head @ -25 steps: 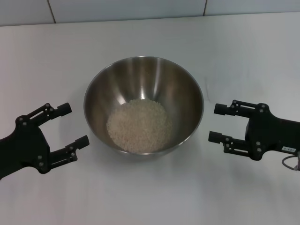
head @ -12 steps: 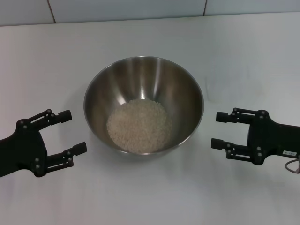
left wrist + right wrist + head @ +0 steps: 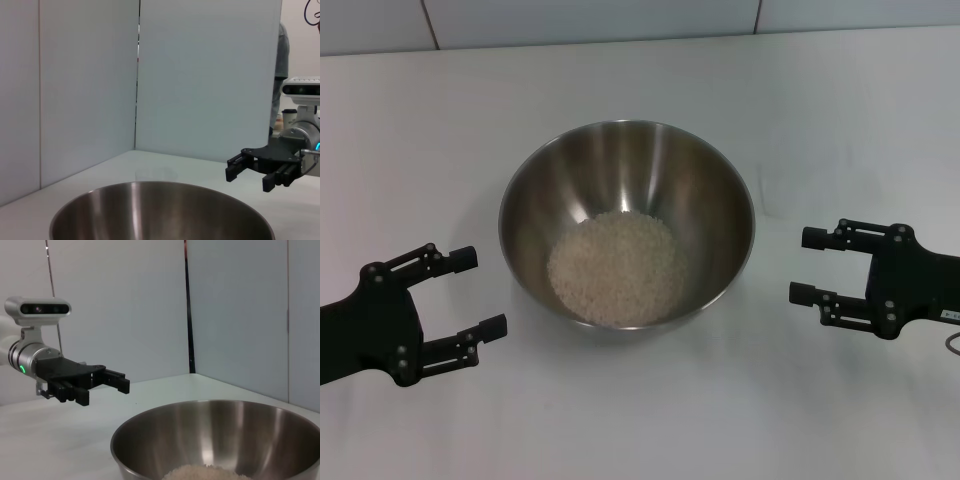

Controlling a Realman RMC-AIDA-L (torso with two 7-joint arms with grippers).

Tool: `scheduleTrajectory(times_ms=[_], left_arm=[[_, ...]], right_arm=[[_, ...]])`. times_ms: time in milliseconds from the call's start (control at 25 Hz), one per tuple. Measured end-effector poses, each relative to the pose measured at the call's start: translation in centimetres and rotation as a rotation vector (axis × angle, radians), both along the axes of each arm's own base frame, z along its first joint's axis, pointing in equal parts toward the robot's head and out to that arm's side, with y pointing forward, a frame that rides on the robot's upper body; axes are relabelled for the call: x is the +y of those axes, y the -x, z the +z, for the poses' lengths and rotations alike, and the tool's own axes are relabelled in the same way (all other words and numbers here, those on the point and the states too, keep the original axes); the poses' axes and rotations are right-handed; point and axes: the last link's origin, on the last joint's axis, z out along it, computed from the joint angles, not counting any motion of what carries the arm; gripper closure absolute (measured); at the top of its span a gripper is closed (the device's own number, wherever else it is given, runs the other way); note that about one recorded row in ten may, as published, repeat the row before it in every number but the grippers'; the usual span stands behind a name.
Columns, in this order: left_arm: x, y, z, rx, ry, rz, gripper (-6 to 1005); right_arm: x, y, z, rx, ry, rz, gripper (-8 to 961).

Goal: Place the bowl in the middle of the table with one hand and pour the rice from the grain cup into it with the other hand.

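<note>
The stainless-steel bowl [image 3: 620, 165] stands in the middle of the white table [image 3: 640, 420], with a mound of pale rice [image 3: 617, 266] in its bottom. My left gripper [image 3: 485, 291] hovers open to the left of the bowl and holds nothing. My right gripper [image 3: 804, 265] is open and empty on the bowl's right. Neither touches the bowl. In the left wrist view, a faint outline of the clear grain cup [image 3: 156, 174] stands on the table beyond the bowl [image 3: 150, 210], with the right gripper [image 3: 250, 167] farther off. The right wrist view shows the bowl [image 3: 240, 425], the rice [image 3: 200, 473] and the left gripper [image 3: 117, 382].
Grey wall panels [image 3: 590, 20] run along the table's far edge. Bare white tabletop surrounds the bowl on every side.
Of the two open grippers, only the right one has drawn back from the bowl. The left one moved slightly down, the right one moved to the right. The bowl and rice have not moved.
</note>
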Motion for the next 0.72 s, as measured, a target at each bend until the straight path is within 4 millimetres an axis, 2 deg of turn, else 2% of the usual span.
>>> scheduleTrajectory(times_ms=[720], left_arm=[[0.03, 0.08, 0.23, 0.009, -0.004, -0.004, 189]], right_arm=[[0.42, -0.13, 0.50, -0.040, 0.034, -0.012, 290]])
